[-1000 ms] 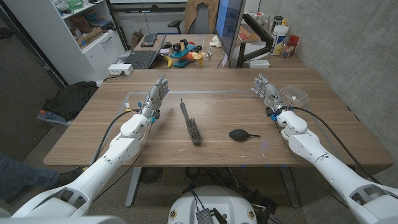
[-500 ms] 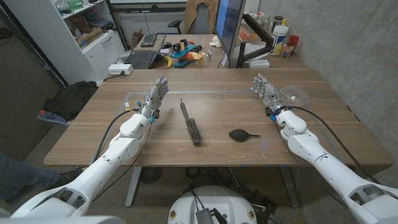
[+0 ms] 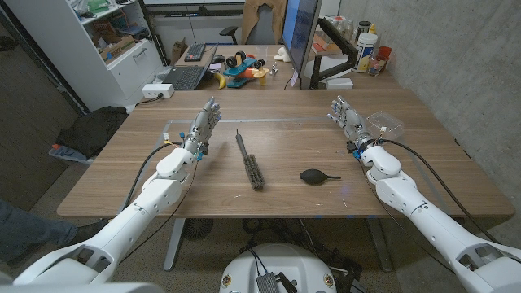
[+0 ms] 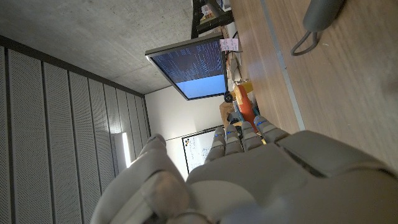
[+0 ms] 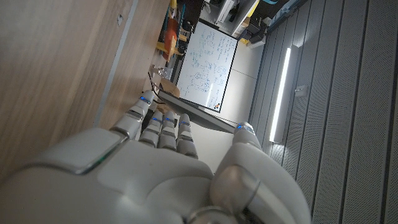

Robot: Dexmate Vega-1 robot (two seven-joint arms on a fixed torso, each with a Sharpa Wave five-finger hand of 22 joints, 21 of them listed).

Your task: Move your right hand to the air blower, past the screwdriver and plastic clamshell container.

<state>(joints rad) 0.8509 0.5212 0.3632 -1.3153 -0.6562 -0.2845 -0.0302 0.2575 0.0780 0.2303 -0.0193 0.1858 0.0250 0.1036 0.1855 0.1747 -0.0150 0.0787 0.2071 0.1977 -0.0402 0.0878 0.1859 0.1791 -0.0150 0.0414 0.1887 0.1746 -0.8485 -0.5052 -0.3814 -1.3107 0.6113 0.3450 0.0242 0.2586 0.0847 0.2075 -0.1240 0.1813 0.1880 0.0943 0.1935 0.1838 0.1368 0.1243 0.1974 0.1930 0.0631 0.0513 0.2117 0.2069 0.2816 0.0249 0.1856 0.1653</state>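
Landmark: the air blower [image 3: 313, 175] lay on the wooden table [image 3: 423, 175], a black bulb with its thin nozzle pointing toward your right arm's side.
Right hand: your right hand [image 3: 348, 120] stood well apart from the air blower, farther back on the table and out toward the right edge; its fingers were apart and reaching away from the robot, and it held nothing. In the right wrist view you saw its palm [image 5: 155, 168] with the fingers straight.
Plastic clamshell container: the plastic clamshell container [image 3: 385, 124] sat just beside your right hand, on the side away from the air blower.
Screwdriver: the screwdriver [image 3: 250, 160] lay near the air blower on its left-arm side, lengthwise, apart from it.
Left hand: your left hand [image 3: 203, 128] stood beyond the screwdriver from the air blower, fingers extended and apart, gripping nothing.
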